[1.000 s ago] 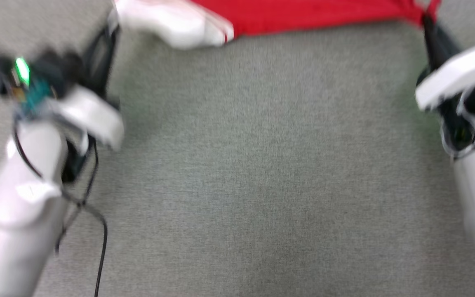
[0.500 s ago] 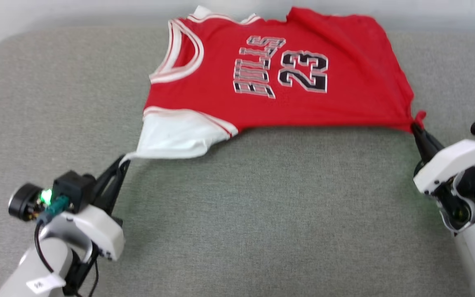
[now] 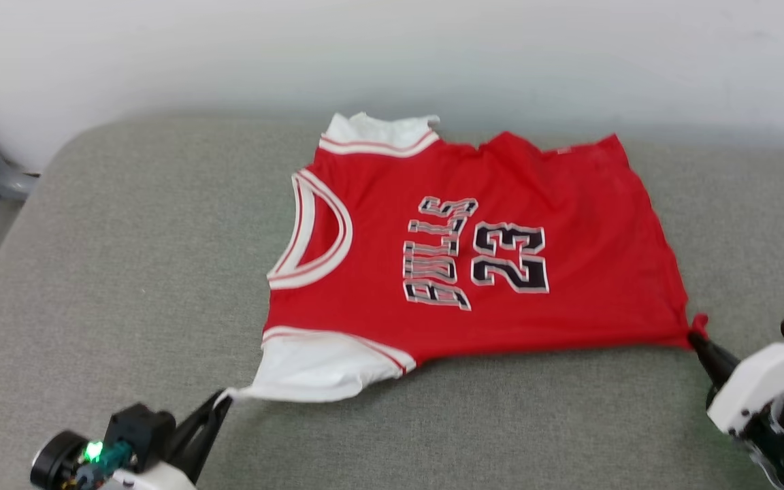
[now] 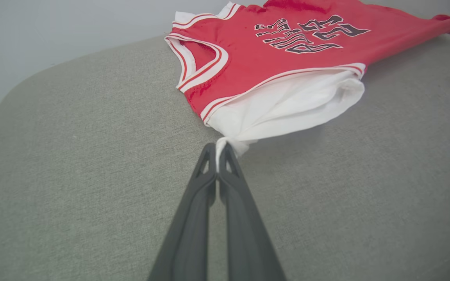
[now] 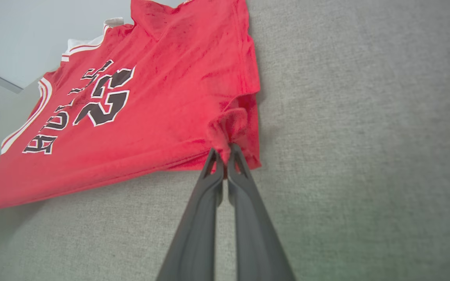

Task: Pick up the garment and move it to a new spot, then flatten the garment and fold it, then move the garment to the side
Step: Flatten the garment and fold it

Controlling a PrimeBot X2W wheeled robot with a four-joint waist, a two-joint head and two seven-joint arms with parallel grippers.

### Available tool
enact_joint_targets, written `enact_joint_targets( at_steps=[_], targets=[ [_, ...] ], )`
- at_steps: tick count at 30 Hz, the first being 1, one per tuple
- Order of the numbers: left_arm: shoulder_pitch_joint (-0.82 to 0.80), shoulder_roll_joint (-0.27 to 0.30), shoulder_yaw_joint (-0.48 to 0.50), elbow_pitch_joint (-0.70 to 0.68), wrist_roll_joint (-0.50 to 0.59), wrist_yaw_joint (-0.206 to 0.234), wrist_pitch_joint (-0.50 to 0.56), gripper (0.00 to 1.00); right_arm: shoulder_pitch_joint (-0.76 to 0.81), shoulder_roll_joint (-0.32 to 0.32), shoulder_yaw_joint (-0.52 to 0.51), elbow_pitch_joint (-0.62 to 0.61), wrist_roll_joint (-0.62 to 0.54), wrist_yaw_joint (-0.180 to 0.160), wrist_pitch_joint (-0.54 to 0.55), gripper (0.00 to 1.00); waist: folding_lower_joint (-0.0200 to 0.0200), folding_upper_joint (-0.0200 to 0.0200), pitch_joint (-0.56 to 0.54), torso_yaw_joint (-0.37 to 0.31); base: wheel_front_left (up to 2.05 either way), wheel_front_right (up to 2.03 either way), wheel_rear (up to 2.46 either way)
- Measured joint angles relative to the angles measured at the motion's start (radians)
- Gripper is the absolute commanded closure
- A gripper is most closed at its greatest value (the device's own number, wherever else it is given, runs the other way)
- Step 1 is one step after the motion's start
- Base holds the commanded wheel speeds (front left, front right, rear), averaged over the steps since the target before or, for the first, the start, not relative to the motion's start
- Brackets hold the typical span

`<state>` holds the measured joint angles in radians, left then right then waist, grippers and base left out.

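Garment [image 3: 501,272] spread chest-up on the grey padded worktop [image 3: 126,272], lettering and number uppermost. Left of the garment, the left claw [image 3: 224,400] is pinched together on the tip of the near white sleeve [image 3: 317,364]. Right of the garment, the right claw [image 3: 697,338] is clamped on the near hem corner [image 3: 699,321], and the near edge runs taut between the two.

Judged from this layout, pick-up and relocation appear done and flattening is under way. The body lies mostly smooth, though the near sleeve is bunched and the far side edge is wavy. Folding and the final move aside remain.

Left of the garment, a broad bare stretch of worktop runs to a rounded corner. Beyond the garment, the far sleeve lies close to the worktop's back edge and the wall [image 3: 392,54], so little room is left there. Right of the garment, bare worktop runs out of view. Nearer than the garment, open worktop offers room for a fold.
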<state>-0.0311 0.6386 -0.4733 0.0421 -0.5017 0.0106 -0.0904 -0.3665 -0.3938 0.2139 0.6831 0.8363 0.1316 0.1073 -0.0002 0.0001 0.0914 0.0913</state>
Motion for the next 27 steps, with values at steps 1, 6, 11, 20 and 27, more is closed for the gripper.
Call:
enact_joint_targets(
  at_steps=[1, 6, 11, 20, 27],
  targets=[
    [0.02, 0.004, 0.0, -0.015, -0.01, 0.004, 0.006, 1.0, 0.024, -0.012, 0.006, -0.02, 0.013, 0.0, 0.01, 1.0, 0.0, 0.0, -0.011, 0.002, 0.0, 0.0, 0.0],
    [0.11, 0.04, -0.002, -0.073, -0.044, 0.008, 0.039, 1.0, 0.154, -0.068, 0.027, -0.119, 0.098, 0.0, 0.095, 1.0, 0.0, 0.0, -0.061, 0.011, 0.0, 0.0, 0.0],
    [0.186, 0.07, -0.003, -0.123, -0.076, 0.016, 0.063, 1.0, 0.3, -0.112, 0.047, -0.267, 0.215, 0.0, 0.221, 1.0, 0.0, 0.0, -0.098, 0.012, 0.0, 0.0, 0.0],
    [0.265, 0.107, 0.004, -0.203, -0.094, 0.042, 0.072, 1.0, 0.477, -0.179, -0.019, -0.486, 0.279, -0.001, 0.321, 1.0, 0.0001, 0.0, -0.092, -0.002, 0.0, 0.0, 0.0],
    [0.191, 0.104, 0.008, -0.239, -0.065, 0.038, 0.063, 1.0, 0.472, -0.163, -0.085, -0.574, 0.231, 0.0, 0.351, 1.0, 0.0002, 0.0, -0.058, -0.013, 0.0, 0.0, 0.0]
  ],
)
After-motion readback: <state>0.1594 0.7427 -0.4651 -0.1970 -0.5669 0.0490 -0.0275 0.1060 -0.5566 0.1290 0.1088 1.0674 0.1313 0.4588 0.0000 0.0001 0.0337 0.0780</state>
